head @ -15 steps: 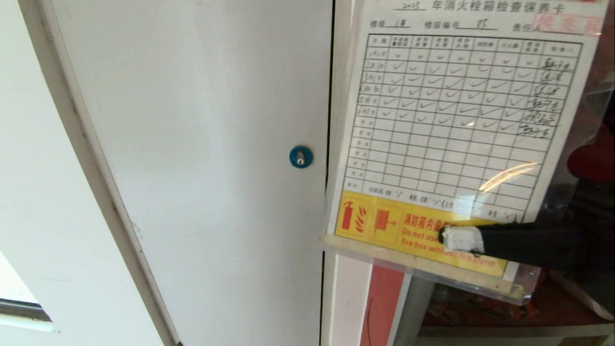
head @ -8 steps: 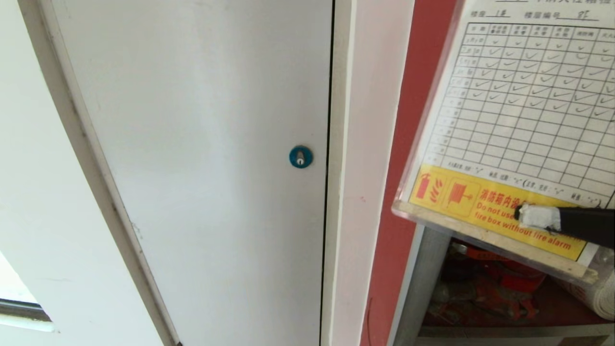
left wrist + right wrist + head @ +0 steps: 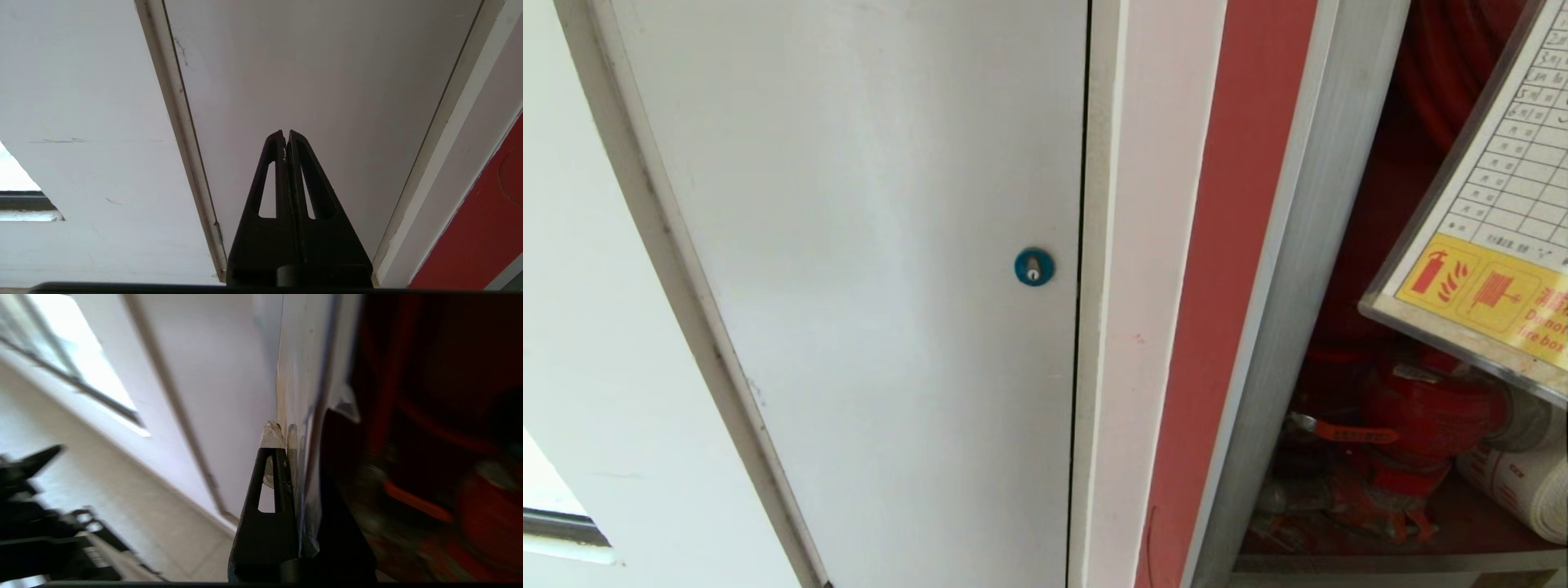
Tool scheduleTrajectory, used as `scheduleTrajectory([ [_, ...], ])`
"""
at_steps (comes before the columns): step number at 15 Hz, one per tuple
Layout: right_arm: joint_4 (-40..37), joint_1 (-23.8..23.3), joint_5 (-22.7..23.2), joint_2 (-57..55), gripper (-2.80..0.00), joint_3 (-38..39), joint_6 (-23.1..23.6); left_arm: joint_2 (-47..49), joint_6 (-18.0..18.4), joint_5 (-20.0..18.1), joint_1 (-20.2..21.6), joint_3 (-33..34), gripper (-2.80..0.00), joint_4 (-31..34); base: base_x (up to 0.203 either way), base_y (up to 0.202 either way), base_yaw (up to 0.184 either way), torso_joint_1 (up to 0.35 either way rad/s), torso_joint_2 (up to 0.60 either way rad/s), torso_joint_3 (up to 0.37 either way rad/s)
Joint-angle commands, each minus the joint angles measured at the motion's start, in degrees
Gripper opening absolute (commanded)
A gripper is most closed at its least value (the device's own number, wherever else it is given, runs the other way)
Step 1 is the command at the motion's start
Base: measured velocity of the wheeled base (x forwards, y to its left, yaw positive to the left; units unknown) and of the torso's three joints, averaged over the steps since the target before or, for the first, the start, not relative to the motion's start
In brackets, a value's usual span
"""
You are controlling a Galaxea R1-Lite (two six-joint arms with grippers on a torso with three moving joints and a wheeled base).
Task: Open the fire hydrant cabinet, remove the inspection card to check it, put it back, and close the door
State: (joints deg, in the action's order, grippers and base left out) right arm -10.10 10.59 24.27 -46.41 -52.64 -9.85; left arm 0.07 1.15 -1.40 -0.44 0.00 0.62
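While the left gripper (image 3: 286,134) hangs parked with its two black fingers pressed together on nothing, pointing at the plain white door (image 3: 866,245), the work sits far over on the right. At the left edge of the head view runs a white wall (image 3: 572,327), and next to it the white door carries a round blue lock (image 3: 1034,266) near its right edge. Right of that door stands a pale upright strip (image 3: 1131,286), then a red band (image 3: 1225,269), then the silver aluminium frame of the fire hydrant cabinet (image 3: 1298,286). Beyond the frame the cabinet is open: inside it the red hydrant valve (image 3: 1417,420) sits low, with a white rolled hose (image 3: 1515,482) just to its right. Above them, at the right edge of the head view, the inspection card (image 3: 1503,212) is tilted in front of the cabinet's opening, its ruled grid uppermost and a yellow warning label (image 3: 1486,294) along its lower edge. In the right wrist view the right gripper (image 3: 282,430) is clamped on that card's lower part, one taped fingertip (image 3: 271,437) on each face, with the card (image 3: 302,375) seen edge-on. The glass door is not in view.
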Motion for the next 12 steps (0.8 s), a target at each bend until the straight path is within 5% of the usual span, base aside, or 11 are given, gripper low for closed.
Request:
scheduleTrajectory([
  [1,-4.2,-5.0,-3.6,0.7,-2.80,-1.8,3.8,0.0,0.0,0.0,0.0,0.0,-2.80,0.0,0.000,0.000,0.000,0.000,0.00,0.000],
  [6,-6.6,-12.9,-19.8,-4.7,-2.80,-4.1,24.3,0.0,0.0,0.0,0.0,0.0,-2.80,0.0,0.000,0.000,0.000,0.000,0.00,0.000],
  [12,-6.5,-24.6,-21.8,-7.1,-2.80,-10.0,48.9,0.0,0.0,0.0,0.0,0.0,-2.80,0.0,0.000,0.000,0.000,0.000,0.00,0.000],
])
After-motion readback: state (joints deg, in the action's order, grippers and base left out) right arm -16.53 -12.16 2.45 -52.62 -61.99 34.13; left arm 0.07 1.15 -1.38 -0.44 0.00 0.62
